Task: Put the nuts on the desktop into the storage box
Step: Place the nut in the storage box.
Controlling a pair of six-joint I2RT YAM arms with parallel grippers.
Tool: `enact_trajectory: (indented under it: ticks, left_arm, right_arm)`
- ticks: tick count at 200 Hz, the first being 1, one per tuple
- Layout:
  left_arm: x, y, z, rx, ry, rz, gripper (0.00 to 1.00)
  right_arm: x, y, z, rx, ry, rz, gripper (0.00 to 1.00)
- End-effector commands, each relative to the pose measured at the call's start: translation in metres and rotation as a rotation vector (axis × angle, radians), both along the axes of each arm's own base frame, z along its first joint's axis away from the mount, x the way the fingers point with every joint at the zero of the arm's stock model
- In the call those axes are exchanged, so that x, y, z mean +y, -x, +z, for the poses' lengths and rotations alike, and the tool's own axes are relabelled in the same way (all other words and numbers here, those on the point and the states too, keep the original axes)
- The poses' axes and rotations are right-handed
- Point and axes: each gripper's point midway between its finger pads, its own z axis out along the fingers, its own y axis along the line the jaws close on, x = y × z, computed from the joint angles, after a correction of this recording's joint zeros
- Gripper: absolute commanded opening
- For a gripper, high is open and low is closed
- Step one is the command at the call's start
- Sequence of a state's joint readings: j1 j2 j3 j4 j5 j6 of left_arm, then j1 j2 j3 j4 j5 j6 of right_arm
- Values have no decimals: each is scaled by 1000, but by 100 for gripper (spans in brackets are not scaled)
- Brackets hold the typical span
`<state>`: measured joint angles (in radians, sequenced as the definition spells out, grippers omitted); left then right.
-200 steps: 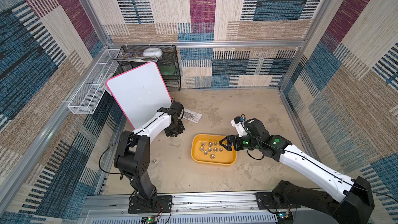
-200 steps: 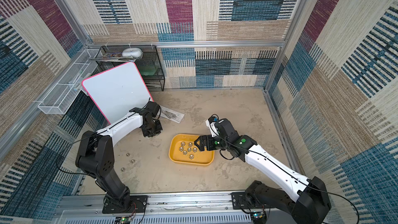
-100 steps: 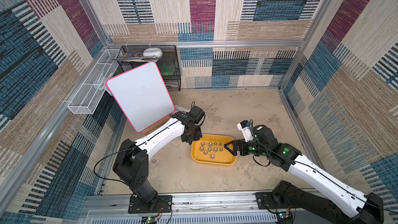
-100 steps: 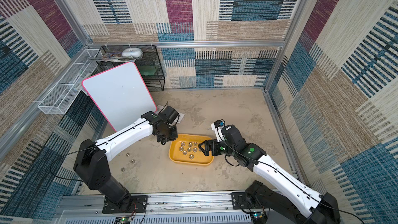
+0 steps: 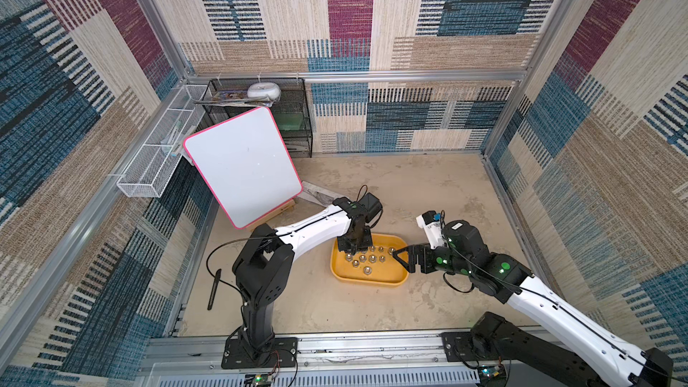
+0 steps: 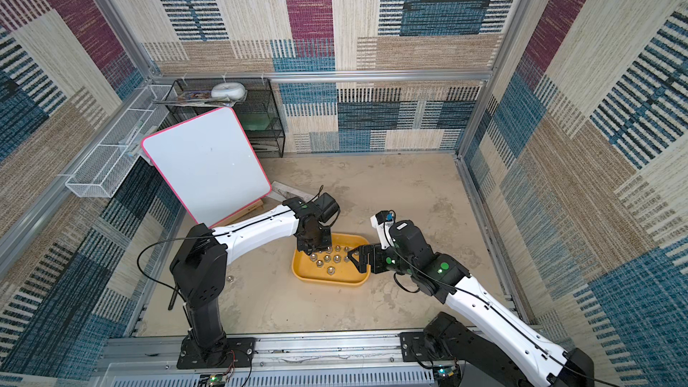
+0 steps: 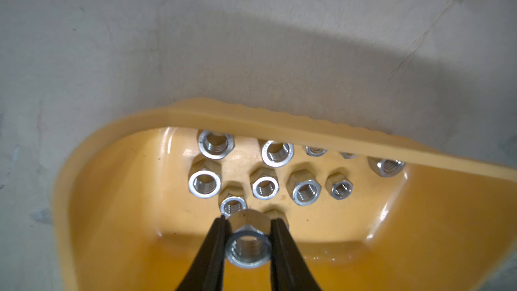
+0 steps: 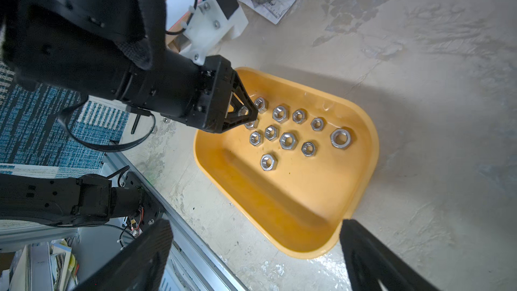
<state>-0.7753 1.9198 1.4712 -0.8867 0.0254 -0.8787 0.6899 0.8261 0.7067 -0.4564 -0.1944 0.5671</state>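
The mustard-yellow storage box lies on the sandy desktop with several silver nuts inside. My left gripper hangs low over the box's left end, shut on one nut pinched between its black fingers. The box rim and more nuts show beyond it. Wide open and holding nothing, my right gripper sits at the box's right end. One loose nut rests on the desktop near the left arm's base.
A pink-edged whiteboard leans at the back left, with a paper packet beside its foot. Behind stand a black mesh shelf and a white wire basket on the wall. A black pen lies at the left edge.
My left arm swung from beside the whiteboard to over the box's left end, still shut. My right gripper moved only a little at the box's right end, staying open.
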Motion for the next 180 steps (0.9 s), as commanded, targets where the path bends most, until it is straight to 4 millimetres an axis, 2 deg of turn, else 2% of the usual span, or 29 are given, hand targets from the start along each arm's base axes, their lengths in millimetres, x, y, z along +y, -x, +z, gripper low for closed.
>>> enact_trajectory:
  ticks: [1, 38, 81, 120, 180]
  left_arm:
    - [0, 0, -10, 20, -15, -7, 22]
    - [2, -1, -26, 37, -49, -17, 22]
    - [8, -7, -34, 39, -72, -14, 22]
    - [11, -14, -38, 37, -76, -8, 22]
    - [10, -9, -41, 60, -64, -10, 25]
  right_arm:
    - [-3, 1, -3, 12, 8, -13, 99]
    - [-4, 1, -3, 14, 11, -19, 99]
    - [-3, 0, -4, 17, 17, -16, 99]
    - [-1, -1, -5, 17, 21, -10, 99]
    - [2, -5, -7, 18, 30, 0, 99]
